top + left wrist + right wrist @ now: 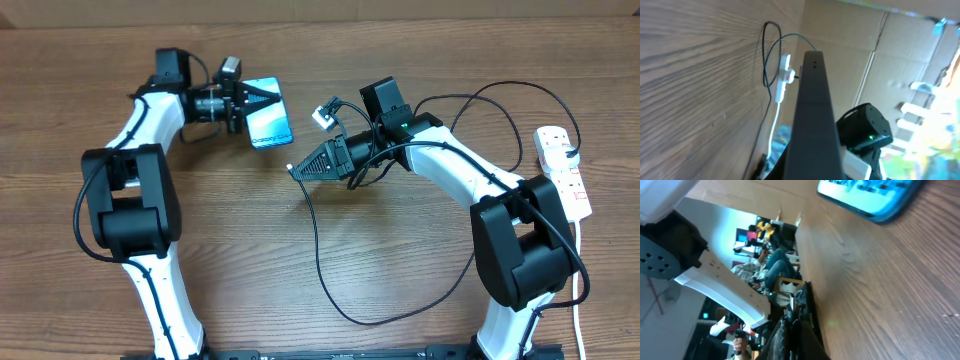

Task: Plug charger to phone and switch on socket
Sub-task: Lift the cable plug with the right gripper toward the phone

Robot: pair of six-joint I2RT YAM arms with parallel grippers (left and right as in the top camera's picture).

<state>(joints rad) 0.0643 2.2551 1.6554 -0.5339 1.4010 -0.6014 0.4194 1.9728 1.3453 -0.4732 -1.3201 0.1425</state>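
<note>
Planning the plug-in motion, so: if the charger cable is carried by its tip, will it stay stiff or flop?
Probably floppy: the charger lies in a wide loose loop on the table, so it should sag and trail. It looks thin, likely light, so a pull may drag the whole loop.

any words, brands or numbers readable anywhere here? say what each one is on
Nothing can be quoted; no text is legible.
phone: dark lettering on the light blue screen, cut off by the frame edge and too blurred to read in the right wrist view, too small from overhead.
socket: any markings on it are too small to read.
</note>
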